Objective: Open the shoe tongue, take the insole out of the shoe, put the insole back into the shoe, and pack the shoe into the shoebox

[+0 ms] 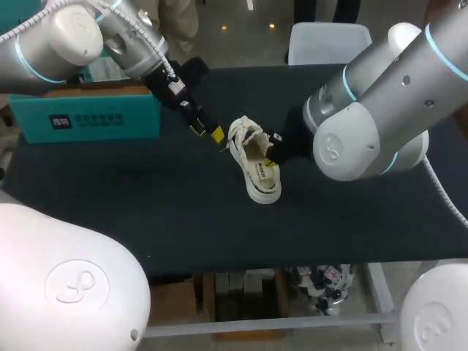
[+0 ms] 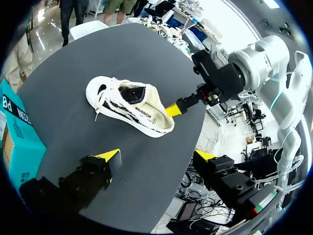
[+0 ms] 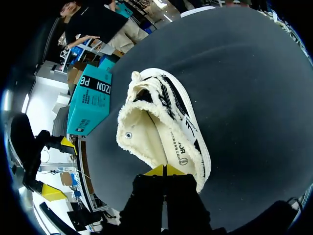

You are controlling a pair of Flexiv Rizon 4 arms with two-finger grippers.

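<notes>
Black tabletop (image 1: 146,212) carries everything. The robot's two arms are the biggest things over it: the left arm (image 1: 51,36) enters from ten o'clock and the right arm (image 1: 373,124) from three o'clock, and both end close to the table's middle.

Next in size is the teal shoebox (image 1: 88,115), which sits at ten o'clock on the table near the far left edge, well apart from the shoe and under the left arm.

The cream low-top shoe (image 1: 256,175) rests near the table's centre. Its laced toe points roughly to twelve o'clock and its heel to six, and its frayed collar gapes upward.

The left gripper (image 1: 207,132) hangs just beside the shoe at the shoe's ten o'clock, not touching it. In the left wrist view its yellow fingertips (image 2: 110,155) stand wide apart with bare table between them and the shoe ahead.

The right gripper (image 1: 273,157) sits at the shoe's three o'clock, against the collar near the heel. In the right wrist view its yellow tips (image 3: 157,171) are pressed together at the collar's edge. Whether any fabric is nipped between them cannot be told.
</notes>
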